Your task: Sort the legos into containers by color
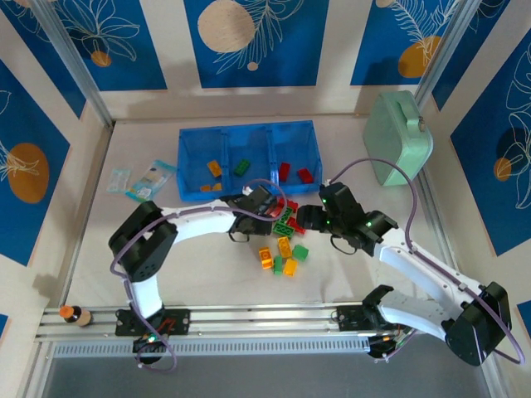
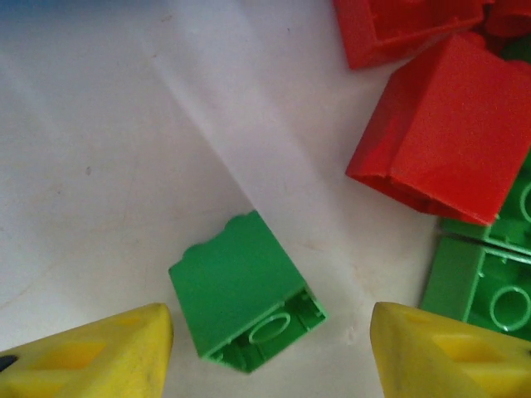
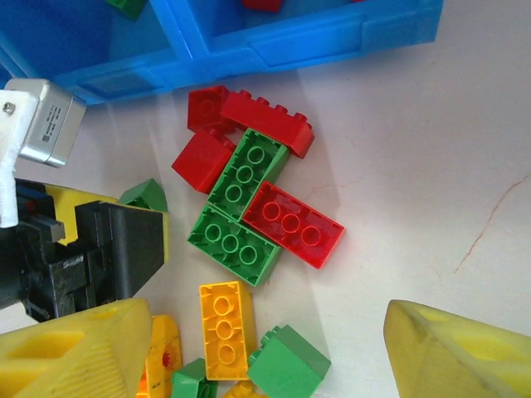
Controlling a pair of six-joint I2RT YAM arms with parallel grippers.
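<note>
Green lego [image 2: 245,303] lies on its side, askew, untouched, between the parted fingers [image 2: 99,352] of the left gripper [image 2: 270,323]; right gripper [image 3: 267,319] hangs unclenched, empty, nearby.

No text, brand, number or sign is legible. The grey housing [image 3: 37,116], up and left of the right gripper [image 3: 265,352], carries a label with print too fine to read. The packets [image 1: 143,180], left of the left gripper [image 1: 264,201], show blurred, unreadable markings.
</note>
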